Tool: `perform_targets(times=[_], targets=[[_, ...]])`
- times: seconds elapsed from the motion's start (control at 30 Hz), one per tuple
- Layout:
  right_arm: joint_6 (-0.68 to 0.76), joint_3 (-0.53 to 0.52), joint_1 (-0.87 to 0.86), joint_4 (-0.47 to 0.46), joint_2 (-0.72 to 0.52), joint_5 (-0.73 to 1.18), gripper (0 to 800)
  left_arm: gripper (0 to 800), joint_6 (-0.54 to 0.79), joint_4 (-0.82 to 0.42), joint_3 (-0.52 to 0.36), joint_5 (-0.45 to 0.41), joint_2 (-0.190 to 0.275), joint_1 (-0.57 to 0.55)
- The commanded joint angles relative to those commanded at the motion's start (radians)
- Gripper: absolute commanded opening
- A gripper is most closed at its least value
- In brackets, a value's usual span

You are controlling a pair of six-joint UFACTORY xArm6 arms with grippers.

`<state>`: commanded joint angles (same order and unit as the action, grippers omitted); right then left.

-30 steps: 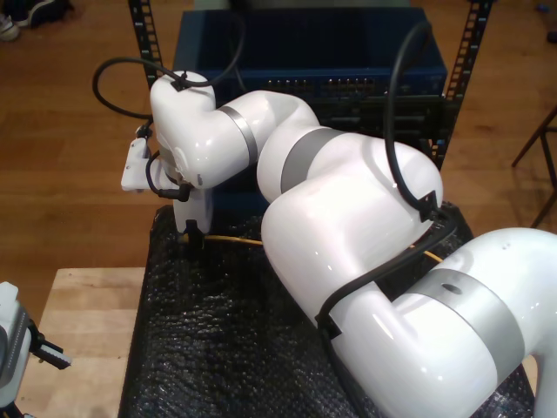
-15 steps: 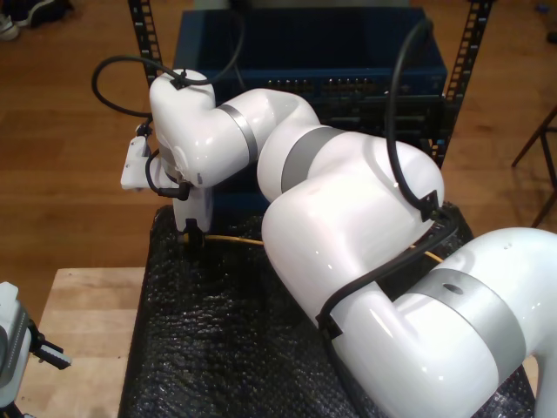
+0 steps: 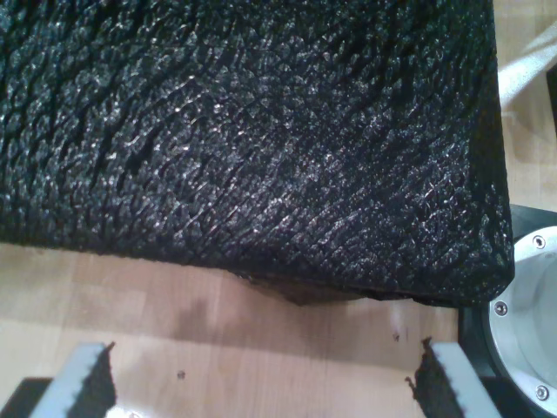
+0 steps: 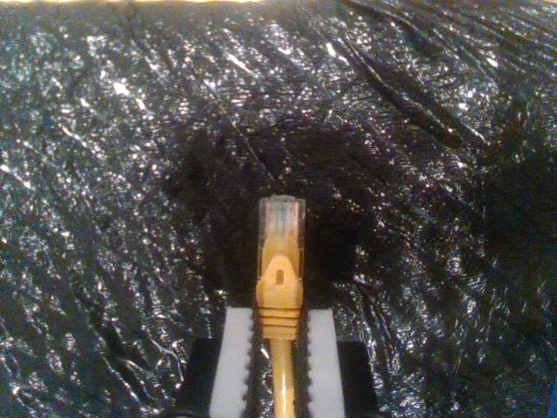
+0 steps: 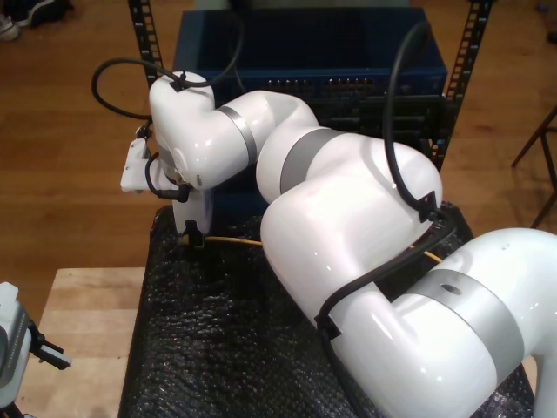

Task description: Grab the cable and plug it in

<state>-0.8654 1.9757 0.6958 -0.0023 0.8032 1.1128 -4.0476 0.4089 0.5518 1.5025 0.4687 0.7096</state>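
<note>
While my second gripper (image 4: 278, 348) clamps the cable (image 4: 280, 261), black mat (image 4: 113, 174) surrounds it.

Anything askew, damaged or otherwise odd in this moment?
Nothing stands out. My second hand is shut on the cable just behind its clear plug, which points straight ahead over the black mat. My first hand is open above the wooden table at the mat's edge.
</note>
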Motion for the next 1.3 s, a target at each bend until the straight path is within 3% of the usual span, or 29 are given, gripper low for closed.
perform_targets(times=[0.53,0.83,1.17,1.3], targets=[[-0.028,-0.006,-0.035,0.014,-0.075,0.114,6,800,-0.002,0.000,0.002,0.005,-0.005,0.000],[-0.135,-0.005,-0.092,0.184,-0.140,0.226,6,800,-0.002,0.000,0.014,0.017,-0.005,0.000],[-0.195,-0.012,-0.158,0.196,-0.150,0.307,6,800,0.000,0.003,0.021,0.064,-0.008,-0.003],[-0.232,-0.014,-0.199,0.267,-0.167,0.348,6,800,0.000,0.003,0.026,0.066,-0.014,-0.003]])
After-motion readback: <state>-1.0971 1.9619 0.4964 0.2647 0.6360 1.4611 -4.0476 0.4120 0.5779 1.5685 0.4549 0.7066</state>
